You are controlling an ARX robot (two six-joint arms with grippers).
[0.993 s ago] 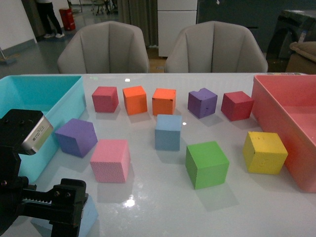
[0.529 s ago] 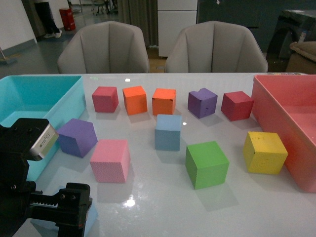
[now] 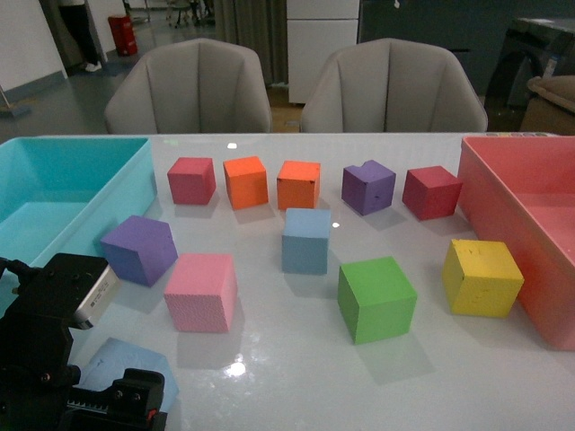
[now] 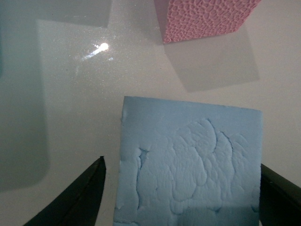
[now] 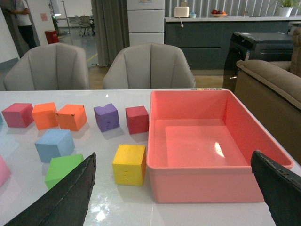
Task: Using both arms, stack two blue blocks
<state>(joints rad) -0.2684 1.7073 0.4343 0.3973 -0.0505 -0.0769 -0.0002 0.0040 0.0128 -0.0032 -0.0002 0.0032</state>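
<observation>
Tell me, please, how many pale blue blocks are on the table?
2: one blue block mid-table near the green cube; the other at the front-left edge, straddled by the left gripper.

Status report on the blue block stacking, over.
Left gripper open, straddling near blue block. Right gripper open, empty. Far blue block untouched. Pink block close to left gripper.
</observation>
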